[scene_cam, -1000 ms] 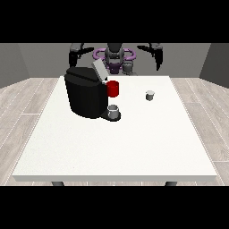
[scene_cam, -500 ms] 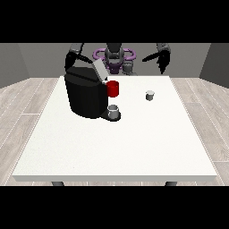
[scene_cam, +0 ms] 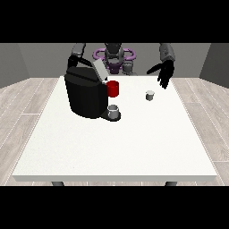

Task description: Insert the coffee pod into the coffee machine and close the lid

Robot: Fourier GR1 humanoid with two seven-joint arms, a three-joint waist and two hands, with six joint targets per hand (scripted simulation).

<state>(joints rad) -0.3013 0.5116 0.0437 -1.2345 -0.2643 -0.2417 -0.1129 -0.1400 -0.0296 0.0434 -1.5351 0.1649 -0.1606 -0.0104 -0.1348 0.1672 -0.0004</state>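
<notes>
The robot hand at the view's right (scene_cam: 163, 74) hangs in the air above the far right part of the white surface (scene_cam: 116, 143). Its arm comes down from the shoulder, and the fingers are straight and spread, pointing down and toward the camera, while the thumb sticks out toward the middle of the view. It holds nothing and does not touch the surface.

The robot hand at the view's left is partly hidden behind the coffee machine (scene_cam: 86, 93); only its grey arm (scene_cam: 77, 51), the top of the hand and the thumb show above the machine, so I cannot tell how its fingers lie.

The coffee pod (scene_cam: 150, 95) is a small pale cup standing upright on the surface, with its long axis vertical and its wider rim on top. It lies near the robot hand at the view's right, a little below it in the view and closer to the camera, but apart from it. It stands well to the right of the machine.

The coffee machine is a black block on the left half of the surface. Its grey lid (scene_cam: 100, 70) is tilted up and open. A red part (scene_cam: 113, 88) sits on its front side, and a small grey cup (scene_cam: 113, 110) stands on its base below.
</notes>
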